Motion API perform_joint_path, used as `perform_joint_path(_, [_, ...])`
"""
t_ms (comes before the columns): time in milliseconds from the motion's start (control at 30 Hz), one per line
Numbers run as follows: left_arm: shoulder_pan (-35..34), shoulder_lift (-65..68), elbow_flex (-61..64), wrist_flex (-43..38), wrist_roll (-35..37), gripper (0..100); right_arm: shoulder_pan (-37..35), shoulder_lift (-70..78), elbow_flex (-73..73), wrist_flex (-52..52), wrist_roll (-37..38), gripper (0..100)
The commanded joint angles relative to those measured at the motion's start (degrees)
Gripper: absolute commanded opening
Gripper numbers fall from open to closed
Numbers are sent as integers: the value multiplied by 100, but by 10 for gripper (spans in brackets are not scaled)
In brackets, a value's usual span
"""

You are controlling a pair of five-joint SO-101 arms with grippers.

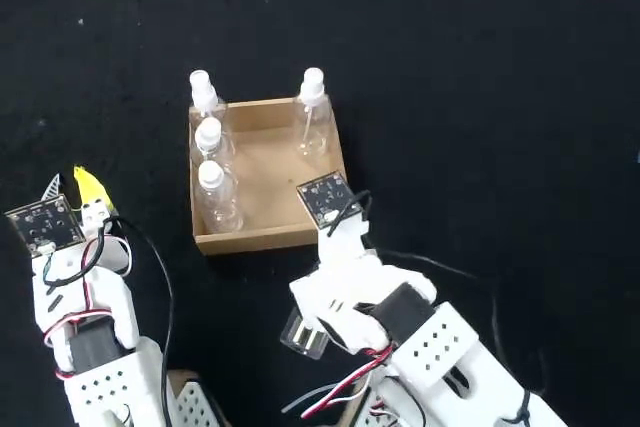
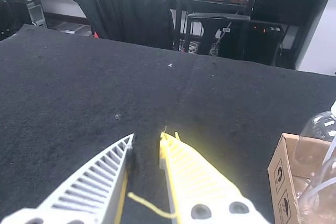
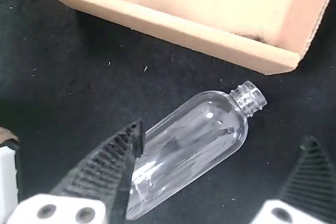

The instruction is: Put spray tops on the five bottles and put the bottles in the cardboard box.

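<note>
Right gripper (image 3: 224, 132) is spread wide and empty, hanging right over the last bottle (image 3: 194, 145), which lies on its side just off the cardboard box (image 3: 173, 27), at its 6 o'clock. Long axis runs slantwise between the fingers (image 3: 105, 166), neck toward the box. Clear plastic, bare threads, uncapped. Left gripper (image 2: 147, 137) sits at the box's 9 o'clock, barely open, empty.

Four clear plastic bottles with white spray tops (image 1: 203, 97) (image 1: 209, 139) (image 1: 215, 192) (image 1: 312, 112) are on view, plus one clear uncapped plastic bottle (image 3: 194, 142). There is one open brown cardboard box (image 1: 250, 240), one black-covered table (image 1: 500, 97) and two white robot arms (image 1: 95, 347) (image 1: 420, 337).
</note>
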Motion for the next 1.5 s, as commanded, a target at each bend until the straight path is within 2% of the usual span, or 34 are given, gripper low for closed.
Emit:
perform_joint_path(0, [48,-79,127,18,-44,64,-97,-84,119,-316,-26,399])
perform_joint_path(267, [48,-79,127,18,-44,64,-97,-84,971,-1152,-18,399])
perform_joint_path(400, [48,-79,127,18,-44,64,-79,-84,1059,-1213,0,399])
perform_joint_path(533, [48,-79,127,18,-44,64,35,-75,1147,-1187,492,398])
perform_joint_path(600, [40,-79,127,18,-44,64,440,-75,1226,-1222,730,375])
perform_joint_path(667, [40,-79,127,26,-44,64,985,-75,1262,-1222,1002,309])
perform_joint_path(767, [40,-79,127,26,-44,64,1776,-75,1262,-1204,1741,202])
perform_joint_path(867, [48,-79,127,26,-44,64,2435,-75,1262,-1160,2444,147])
perform_joint_path(1000, [31,-79,127,26,-44,64,3200,-84,1165,-879,2927,141])
perform_joint_path(1133, [31,-79,127,18,-44,64,3868,-84,980,-958,3024,141])
perform_joint_path(1367, [22,-79,127,18,-44,64,5134,-75,840,-2198,3024,141])
perform_joint_path(1467, [13,-79,127,18,-44,64,5433,-75,752,-2286,3305,141])
